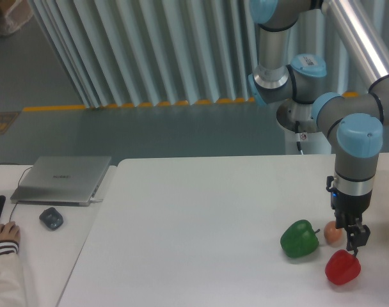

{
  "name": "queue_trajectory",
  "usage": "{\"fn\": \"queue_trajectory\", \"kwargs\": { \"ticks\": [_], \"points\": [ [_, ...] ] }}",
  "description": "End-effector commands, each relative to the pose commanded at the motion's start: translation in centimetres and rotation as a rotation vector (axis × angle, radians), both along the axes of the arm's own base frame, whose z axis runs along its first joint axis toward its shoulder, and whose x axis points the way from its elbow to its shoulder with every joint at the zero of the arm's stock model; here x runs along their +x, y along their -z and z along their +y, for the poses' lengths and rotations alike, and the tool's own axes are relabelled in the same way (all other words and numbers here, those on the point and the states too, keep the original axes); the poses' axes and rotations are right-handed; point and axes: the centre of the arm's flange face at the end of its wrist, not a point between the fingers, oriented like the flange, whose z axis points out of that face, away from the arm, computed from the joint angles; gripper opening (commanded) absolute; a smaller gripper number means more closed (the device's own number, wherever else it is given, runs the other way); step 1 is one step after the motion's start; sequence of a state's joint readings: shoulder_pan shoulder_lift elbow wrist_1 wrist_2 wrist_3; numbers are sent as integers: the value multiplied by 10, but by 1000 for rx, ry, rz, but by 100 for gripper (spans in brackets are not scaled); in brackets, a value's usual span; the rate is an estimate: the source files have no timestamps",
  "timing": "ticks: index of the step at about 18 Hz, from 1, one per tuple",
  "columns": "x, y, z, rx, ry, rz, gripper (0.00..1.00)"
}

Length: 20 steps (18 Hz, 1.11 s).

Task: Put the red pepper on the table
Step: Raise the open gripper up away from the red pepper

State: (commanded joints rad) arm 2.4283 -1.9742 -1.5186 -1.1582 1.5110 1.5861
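Note:
The red pepper (342, 267) lies on the white table (201, 224) near the front right, glossy, with its short dark stem pointing up toward the gripper. My gripper (351, 240) hangs just above the pepper's upper right side, apart from the body of the fruit. Its fingers stand open with nothing held between them.
A green bell pepper (300, 238) sits just left of the red one. A small orange-tan egg-shaped thing (333, 233) lies between them, beside the gripper. On the side desk at left are a silver laptop (63, 179), a mouse (51, 218) and a person's hand (4, 234).

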Motion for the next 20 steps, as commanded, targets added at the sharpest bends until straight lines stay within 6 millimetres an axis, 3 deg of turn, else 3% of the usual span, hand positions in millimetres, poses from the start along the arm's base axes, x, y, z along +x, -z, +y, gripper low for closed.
{"fn": "queue_trajectory", "kwargs": {
  "ticks": [4, 8, 12, 13, 20],
  "points": [
    [2, 2, -1, -4, 3, -5, 100],
    [3, -7, -5, 3, 0, 8, 100],
    [-1, -37, -15, -38, 2, 93, 100],
    [2, -48, -15, -49, 25, 116, 100],
    [42, -76, -8, -59, 89, 92, 100]
  ]
}}
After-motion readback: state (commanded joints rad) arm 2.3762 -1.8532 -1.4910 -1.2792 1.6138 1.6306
